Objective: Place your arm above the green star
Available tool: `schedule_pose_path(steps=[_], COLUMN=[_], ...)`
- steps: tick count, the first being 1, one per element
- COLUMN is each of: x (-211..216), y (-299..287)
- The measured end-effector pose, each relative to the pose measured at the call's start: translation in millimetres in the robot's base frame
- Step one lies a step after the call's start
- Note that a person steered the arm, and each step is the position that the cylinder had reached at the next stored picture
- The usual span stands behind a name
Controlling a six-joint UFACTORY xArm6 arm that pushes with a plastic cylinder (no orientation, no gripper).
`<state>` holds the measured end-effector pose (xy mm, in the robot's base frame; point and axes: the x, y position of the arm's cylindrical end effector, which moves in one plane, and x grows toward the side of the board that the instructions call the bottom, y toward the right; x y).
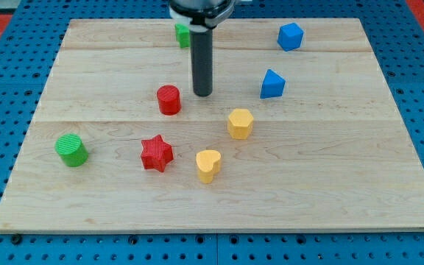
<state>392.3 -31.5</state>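
Note:
A green block (182,34), partly hidden behind the rod so its shape is unclear, sits near the view's top, left of centre. My tip (203,94) rests on the wooden board (344,162) below that green block and just right of a red cylinder (169,99). The rod rises from the tip to the view's top edge, covering the green block's right side.
A blue block (290,36) sits at the top right and a blue wedge-like block (272,84) below it. A yellow hexagon (240,123), a yellow heart (208,165), a red star (157,153) and a green cylinder (71,149) lie lower down.

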Motion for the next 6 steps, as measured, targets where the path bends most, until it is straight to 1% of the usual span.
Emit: schedule_pose_path(steps=[1, 2, 3, 4, 5, 6], x=[9.1, -40.2, -56.1, -84.0, -164.1, -199.8], y=[-33.5, -34.3, -98.2, -144.5, -105.6, -72.2])
